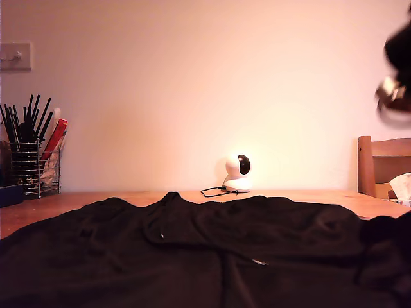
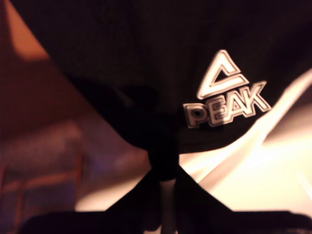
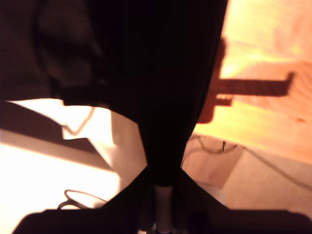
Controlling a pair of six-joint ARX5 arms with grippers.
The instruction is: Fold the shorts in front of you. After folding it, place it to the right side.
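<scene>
1. Across the table (image 1: pixel 38 205), the shorts (image 1: pixel 212 250) lie spread, filling the exterior view's foreground.
2. Our first gripper (image 2: pixel 163 183) and second gripper (image 3: pixel 163 187) are each closed, pinching black fabric.
3. We judge a fold is in hand; next, both should carry the cloth over evenly.
4. Only the first wrist view shows the PEAK logo (image 2: pixel 229 95); only the exterior view shows the camera (image 1: pixel 238 172).

Home dining room: wooden table (image 1: pixel 70 200), chair (image 1: pixel 380 165), utensil caddy (image 1: pixel 35 168).

Black shorts (image 1: pixel 212 256) spread across table.
</scene>
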